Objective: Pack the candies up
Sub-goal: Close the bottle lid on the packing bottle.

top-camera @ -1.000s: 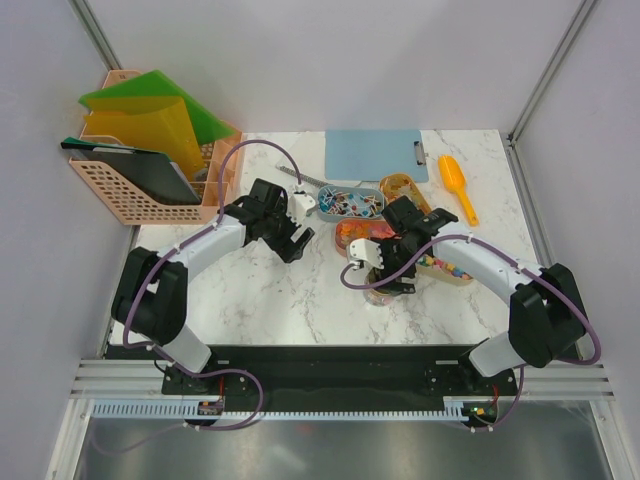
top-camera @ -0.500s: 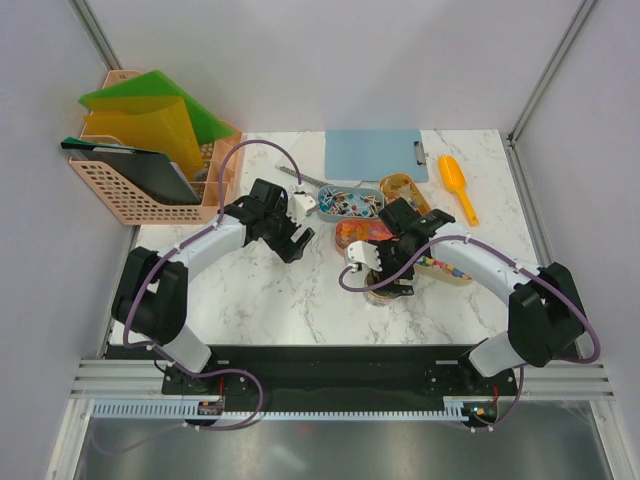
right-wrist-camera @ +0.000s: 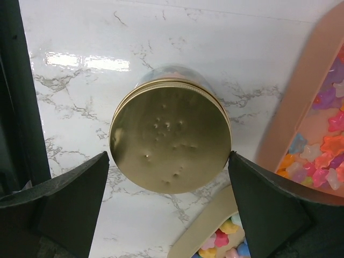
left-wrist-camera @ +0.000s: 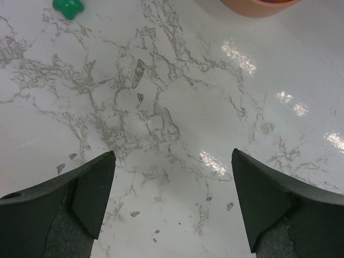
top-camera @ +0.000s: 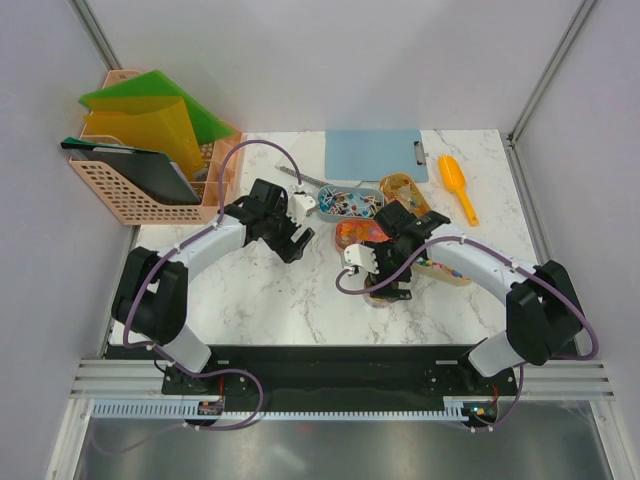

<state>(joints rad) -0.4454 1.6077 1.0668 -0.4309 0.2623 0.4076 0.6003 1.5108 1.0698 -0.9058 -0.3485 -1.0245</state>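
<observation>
**Marble table (top-camera: 250, 290), both sets of jaws wide**

White veined marble runs from wall to wall of the plain grey booth. Well off to the left of the left pincer (left-wrist-camera: 172, 156) stands a pink basket (top-camera: 130, 195) stuffed with coloured folders. Beyond both pincers, near the back edge, lies a blue clipboard (top-camera: 375, 155).

The left pincer is released. Its jaws stand far apart over bare marble and grasp nothing. Just beside it on the right sits a grey-blue tray (top-camera: 320, 203) holding the wrapped pieces (top-camera: 350, 204). An orange tray (top-camera: 341, 236) of orange-red bits (top-camera: 360, 231) lies between the two pincers.

The right pincer (right-wrist-camera: 169, 156) is released as well. It hangs straight above a jar capped with a round gold lid (right-wrist-camera: 169, 134), its jaws spread to either side of the lid and level with the rim. A sliver of pastel shows past the lid's far edge.

Close on this pincer's right, a beige tray (right-wrist-camera: 293, 91) holds the pastel candies (right-wrist-camera: 325, 142), star-shaped and heaped together. Further right and beyond lies the long orange scoop (top-camera: 455, 187).

One green candy (left-wrist-camera: 68, 6) lies loose on the marble, ahead of the left pincer and to its left, apart from every tray.
</observation>
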